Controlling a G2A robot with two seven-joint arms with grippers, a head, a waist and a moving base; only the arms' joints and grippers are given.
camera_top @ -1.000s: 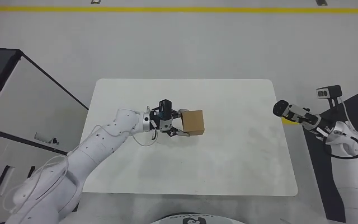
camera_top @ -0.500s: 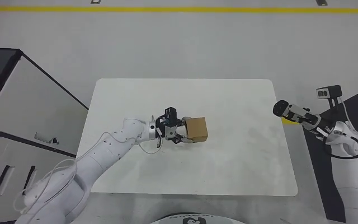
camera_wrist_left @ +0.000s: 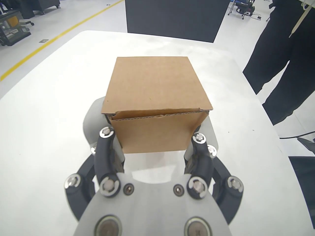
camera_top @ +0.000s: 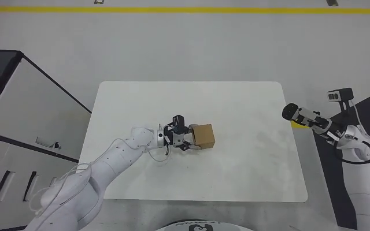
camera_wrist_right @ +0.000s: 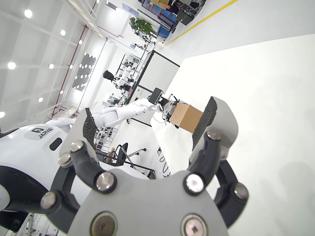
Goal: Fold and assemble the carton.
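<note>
Since a second ago, the left arm has carried the carton (camera_top: pixel 203 134) slightly toward the near and right edges of the bench (camera_top: pixel 243 167). We see a closed brown cardboard cube resting near the middle of the bench. We judge it light, fairly stiff across its faces but easily dented along the flap edges, so the flat opposite sides offer the best hold. The left end effector (camera_top: pixel 188 138) is closed on the carton, its fingers (camera_wrist_left: pixel 104 146) pressed against both side walls at the end nearest the wrist. The right end effector (camera_wrist_right: pixel 149 120) hangs spread wide and empty beyond the bench's right edge.
</note>
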